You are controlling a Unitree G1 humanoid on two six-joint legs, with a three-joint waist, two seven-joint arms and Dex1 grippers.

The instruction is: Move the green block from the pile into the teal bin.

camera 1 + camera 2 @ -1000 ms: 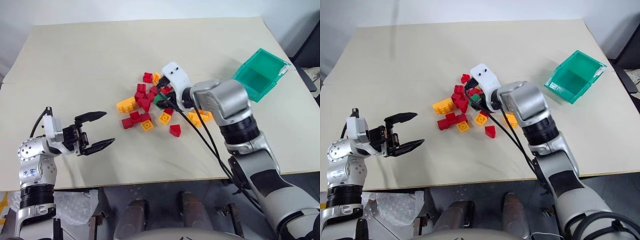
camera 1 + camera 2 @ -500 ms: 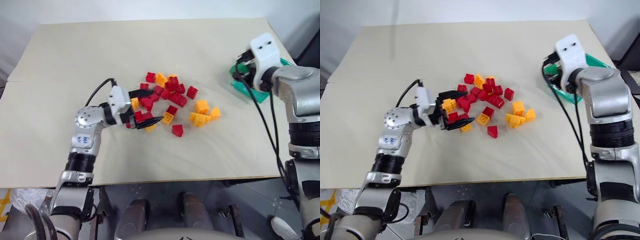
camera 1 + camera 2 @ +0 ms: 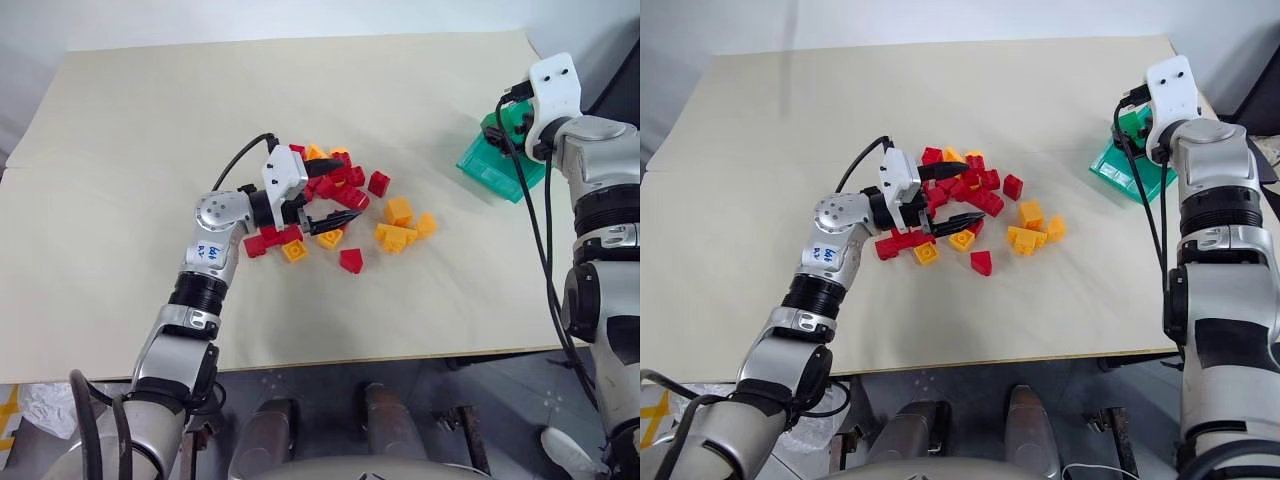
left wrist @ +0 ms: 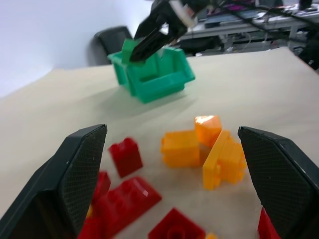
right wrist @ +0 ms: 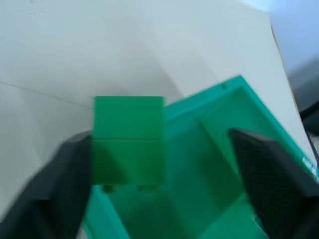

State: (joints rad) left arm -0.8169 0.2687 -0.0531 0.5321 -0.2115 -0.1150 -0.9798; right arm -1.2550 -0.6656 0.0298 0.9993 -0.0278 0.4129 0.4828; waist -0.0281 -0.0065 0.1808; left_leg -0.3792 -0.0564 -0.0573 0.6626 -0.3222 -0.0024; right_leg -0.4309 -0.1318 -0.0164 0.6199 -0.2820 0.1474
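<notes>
Green block (image 5: 128,139): small, rigid, light, slick plastic; best pinched across flat sides. Right gripper (image 5: 159,149) jaws spread, block against one finger above teal bin (image 5: 219,164), right of frame. Left gripper (image 3: 945,200) released over pile (image 3: 970,205).

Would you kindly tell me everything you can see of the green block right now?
The small dark-green plastic toy block looks like a smooth, squarish brick with a seam across one face. It sits at the right claw, against one black finger, while the other finger stands well apart, so the claw is open. It is poised over the near rim of the translucent teal rectangular plastic bin, not yet lying inside.
</notes>
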